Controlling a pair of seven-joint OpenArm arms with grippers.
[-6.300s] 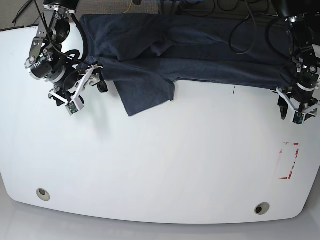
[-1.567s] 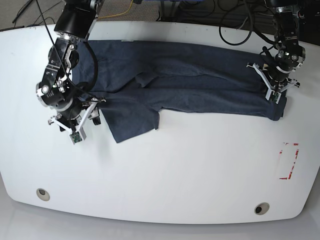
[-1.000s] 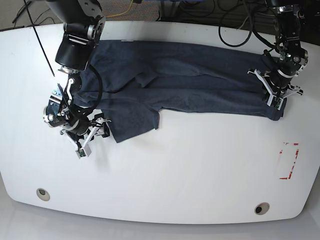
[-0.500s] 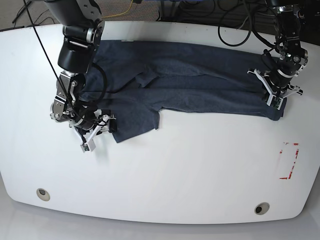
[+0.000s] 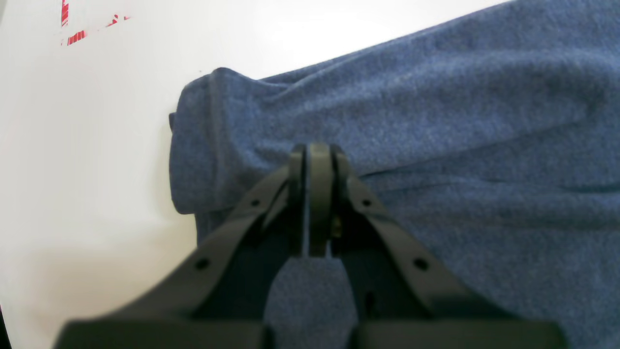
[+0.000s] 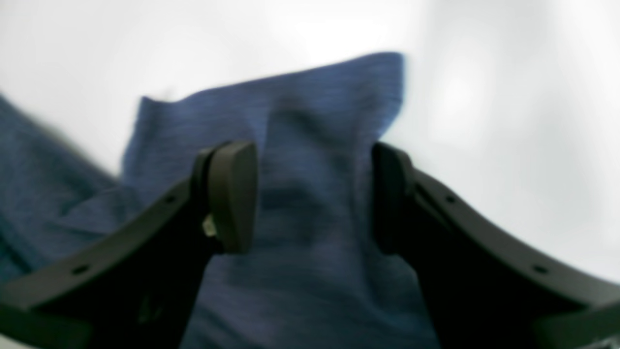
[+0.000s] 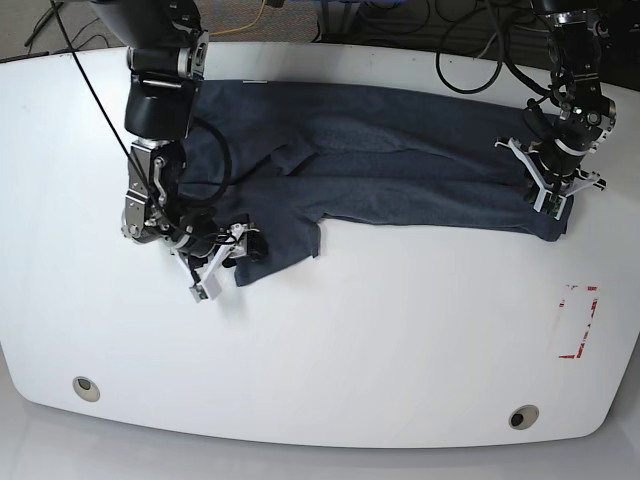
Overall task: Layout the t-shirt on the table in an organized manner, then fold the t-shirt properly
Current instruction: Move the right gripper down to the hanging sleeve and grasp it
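Right hand (image 6: 310,194) hovered with fingers spread either side of the t-shirt (image 7: 380,170), at its loose lower flap, apparently lining up a pinch. Farther along, at the shirt's opposite end, the left hand (image 5: 310,203) hovered shut and empty above the fabric. Shirt lay stretched across the far tabletop (image 7: 350,350), rumpled, not yet flat.
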